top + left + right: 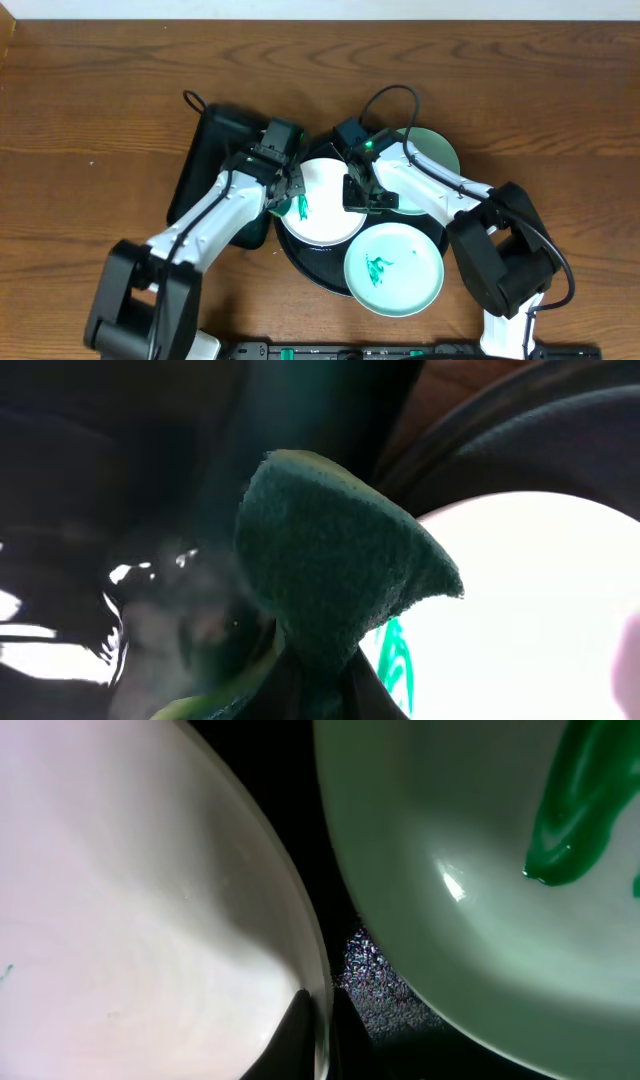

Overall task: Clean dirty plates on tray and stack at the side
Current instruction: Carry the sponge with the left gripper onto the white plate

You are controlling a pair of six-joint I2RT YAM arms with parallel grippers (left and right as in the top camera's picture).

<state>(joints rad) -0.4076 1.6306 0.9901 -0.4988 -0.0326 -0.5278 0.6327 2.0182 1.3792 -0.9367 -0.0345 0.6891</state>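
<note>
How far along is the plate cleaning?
Nothing finished: three plates sit on the round tray, none stacked. In hand: left gripper holds green sponge at the white plate smear; right gripper pinches its rim. Left: front mint plate, rear mint plate, stacking.

In the overhead view you see the tray (312,266) only as a dark sliver (plates (393,268) and arms (215,215) cover the rest). The left wrist view's sponge (330,575) masks part of the white plate (520,600) at centre frame. The right wrist view crops the green smear (580,800) at its right edge.
</note>
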